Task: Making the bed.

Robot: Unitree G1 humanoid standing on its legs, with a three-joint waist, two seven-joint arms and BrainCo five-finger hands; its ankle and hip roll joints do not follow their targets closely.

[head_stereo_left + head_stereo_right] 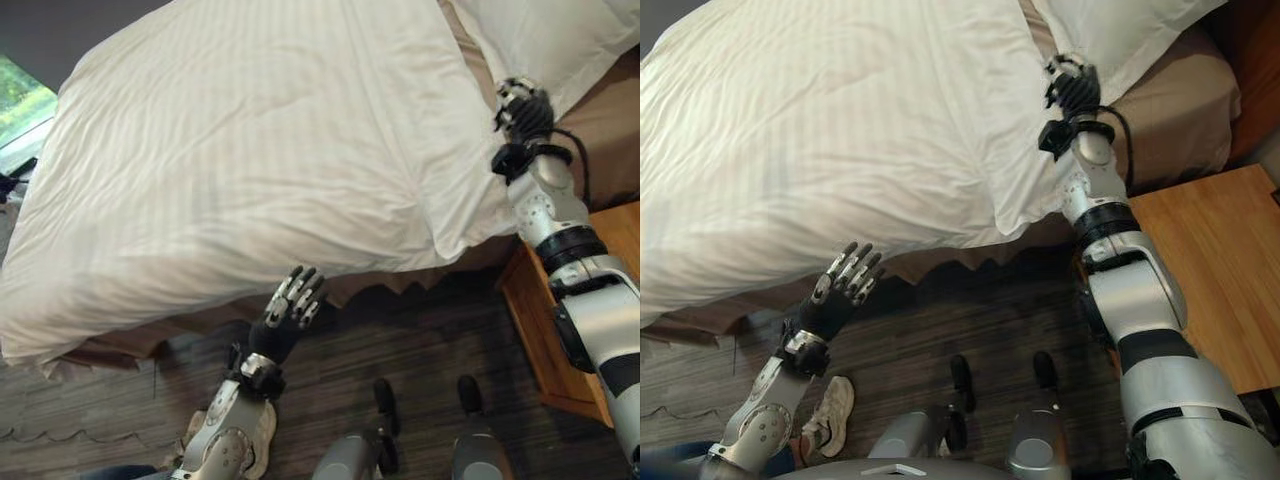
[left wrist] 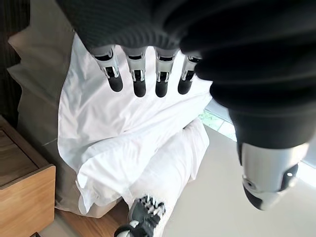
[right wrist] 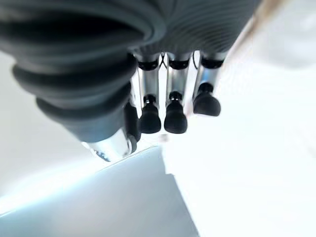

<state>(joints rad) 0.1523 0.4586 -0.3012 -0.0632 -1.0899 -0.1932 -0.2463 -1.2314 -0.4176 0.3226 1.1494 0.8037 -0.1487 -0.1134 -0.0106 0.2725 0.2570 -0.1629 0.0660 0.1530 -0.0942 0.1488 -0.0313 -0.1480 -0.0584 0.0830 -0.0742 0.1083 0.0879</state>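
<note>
A white striped duvet (image 1: pixel 250 150) covers most of the bed, and its near corner (image 1: pixel 465 225) droops over the bed's side. A white pillow (image 1: pixel 560 35) lies at the head, on the brown sheet (image 1: pixel 610 120). My right hand (image 1: pixel 522 108) is over the duvet's top edge beside the pillow. Its fingers (image 3: pixel 170 116) hang relaxed above white cloth with nothing between them. My left hand (image 1: pixel 290 310) is raised over the floor just short of the bed's side, with its fingers (image 2: pixel 140 79) straight and holding nothing.
A wooden nightstand (image 1: pixel 1210 260) stands by the head of the bed under my right arm. A white shoe (image 1: pixel 830 412) lies on the dark floor near my left arm. A brown scalloped bed skirt (image 1: pixel 400 285) hangs below the duvet. A window (image 1: pixel 20 100) is at the far left.
</note>
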